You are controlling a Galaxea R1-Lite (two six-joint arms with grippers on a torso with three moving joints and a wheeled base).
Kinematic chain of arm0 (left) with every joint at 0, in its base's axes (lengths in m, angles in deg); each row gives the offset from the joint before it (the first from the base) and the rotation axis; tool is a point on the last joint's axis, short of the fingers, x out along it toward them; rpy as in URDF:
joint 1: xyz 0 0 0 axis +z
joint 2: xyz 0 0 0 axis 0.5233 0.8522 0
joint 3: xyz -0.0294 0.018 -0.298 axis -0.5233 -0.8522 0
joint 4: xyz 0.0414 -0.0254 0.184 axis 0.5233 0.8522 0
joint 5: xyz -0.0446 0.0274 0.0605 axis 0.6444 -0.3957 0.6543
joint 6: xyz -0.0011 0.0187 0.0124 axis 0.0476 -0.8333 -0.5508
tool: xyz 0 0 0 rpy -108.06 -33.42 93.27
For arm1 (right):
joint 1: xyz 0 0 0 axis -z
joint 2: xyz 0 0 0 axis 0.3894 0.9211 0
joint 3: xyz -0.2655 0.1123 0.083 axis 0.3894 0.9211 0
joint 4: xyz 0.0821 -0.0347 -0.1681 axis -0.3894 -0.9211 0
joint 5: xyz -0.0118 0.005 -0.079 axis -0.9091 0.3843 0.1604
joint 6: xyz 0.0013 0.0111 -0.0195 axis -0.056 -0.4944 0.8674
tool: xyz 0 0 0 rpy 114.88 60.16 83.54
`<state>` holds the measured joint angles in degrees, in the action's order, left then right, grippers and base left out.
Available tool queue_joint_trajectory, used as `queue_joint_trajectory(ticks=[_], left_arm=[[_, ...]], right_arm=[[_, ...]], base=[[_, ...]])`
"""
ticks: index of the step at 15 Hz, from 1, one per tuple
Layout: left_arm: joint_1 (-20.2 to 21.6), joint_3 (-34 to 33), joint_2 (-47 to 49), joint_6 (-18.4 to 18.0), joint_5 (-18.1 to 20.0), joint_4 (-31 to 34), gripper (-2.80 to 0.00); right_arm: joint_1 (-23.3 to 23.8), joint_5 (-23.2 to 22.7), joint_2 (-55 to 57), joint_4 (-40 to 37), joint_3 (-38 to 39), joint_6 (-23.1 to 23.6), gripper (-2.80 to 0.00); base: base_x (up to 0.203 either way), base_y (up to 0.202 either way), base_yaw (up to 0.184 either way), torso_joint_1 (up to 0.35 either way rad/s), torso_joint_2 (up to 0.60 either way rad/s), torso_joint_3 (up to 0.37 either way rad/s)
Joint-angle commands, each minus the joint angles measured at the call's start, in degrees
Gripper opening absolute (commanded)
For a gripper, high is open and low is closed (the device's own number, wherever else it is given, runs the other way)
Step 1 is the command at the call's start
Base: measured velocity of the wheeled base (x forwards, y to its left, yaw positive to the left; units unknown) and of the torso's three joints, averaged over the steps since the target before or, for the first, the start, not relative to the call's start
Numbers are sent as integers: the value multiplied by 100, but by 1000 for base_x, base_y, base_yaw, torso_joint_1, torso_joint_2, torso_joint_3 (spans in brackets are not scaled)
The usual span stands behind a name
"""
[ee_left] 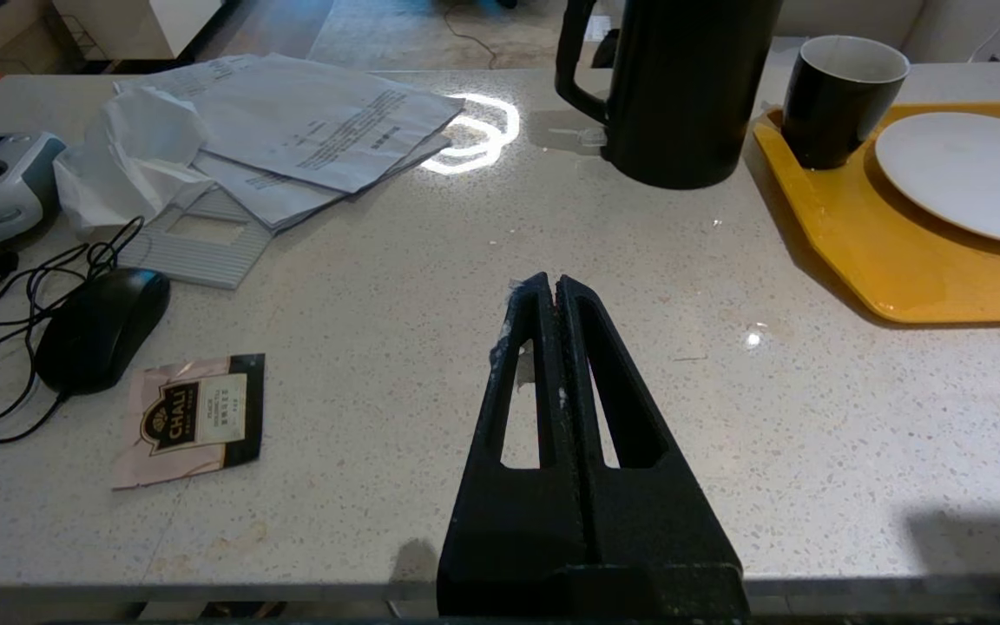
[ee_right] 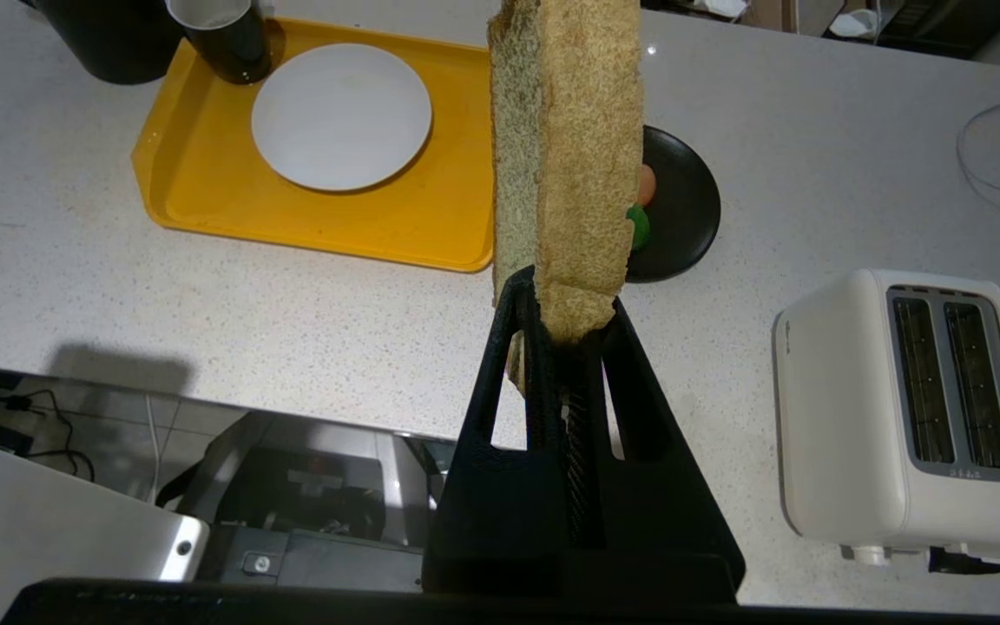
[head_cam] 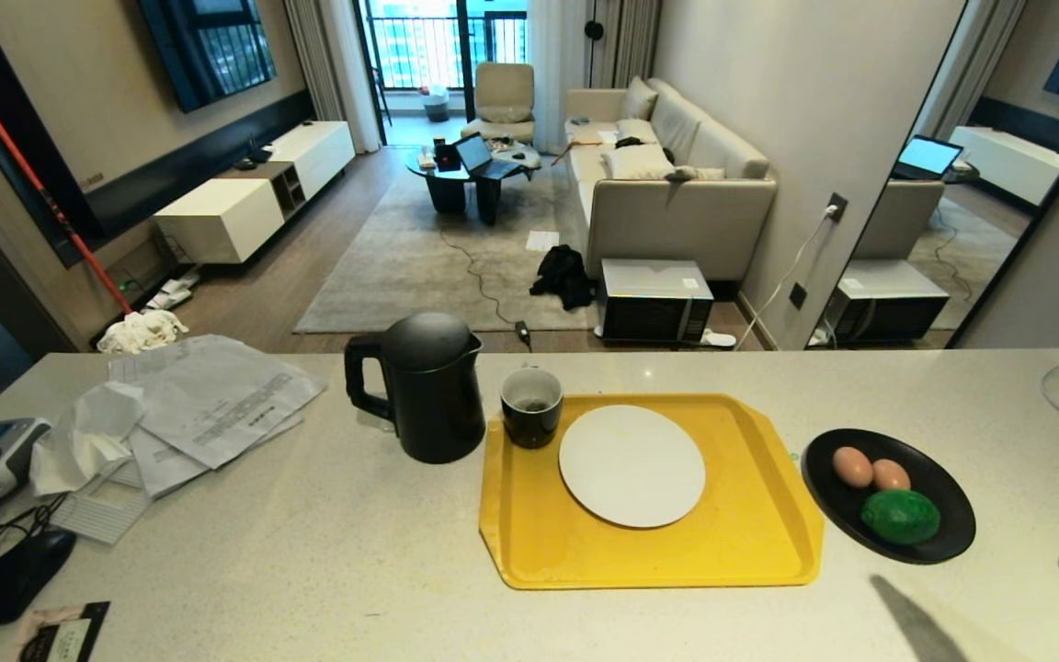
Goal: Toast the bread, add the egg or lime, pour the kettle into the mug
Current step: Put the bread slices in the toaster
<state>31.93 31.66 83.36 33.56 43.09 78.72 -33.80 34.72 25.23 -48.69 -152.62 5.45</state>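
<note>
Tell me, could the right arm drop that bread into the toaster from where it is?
No: the right gripper holds the bread above the counter, left of the toaster, though the toaster has both slots empty with nothing between them.

On the tabletop (head_cam: 309, 552), the kettle (head_cam: 428, 386) stands just left of the tray (head_cam: 649, 552), which carries the mug (head_cam: 531, 406) at its rear left corner and a plate (head_cam: 631, 465) beside it. Right of the tray, a dish (head_cam: 948, 515) holds two eggs (head_cam: 870, 470) behind the lime (head_cam: 900, 516). Papers (head_cam: 208, 405) lie far left.
</note>
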Motion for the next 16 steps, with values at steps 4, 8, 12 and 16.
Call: queue_joint_trajectory(ticks=[4,8,12,16], left_arm=[[6,-1,2,0,-2,-5,-280],[6,-1,-2,0,-2,-5,-280],[-2,-1,-3,0,-2,-5,-280],[6,-1,-4,0,-2,-5,-280]], right_arm=[[-1,11,23,-45,-131,1,-280],[-1,8,63,-45,-265,1,-280],[-1,2,90,-37,-290,10,-280],[-1,2,90,-37,-290,36,-280]], base=[[0,0,0,19,-34,-16],[0,0,0,0,0,0],[0,0,0,0,0,0],[-1,2,-20,0,-1,1]])
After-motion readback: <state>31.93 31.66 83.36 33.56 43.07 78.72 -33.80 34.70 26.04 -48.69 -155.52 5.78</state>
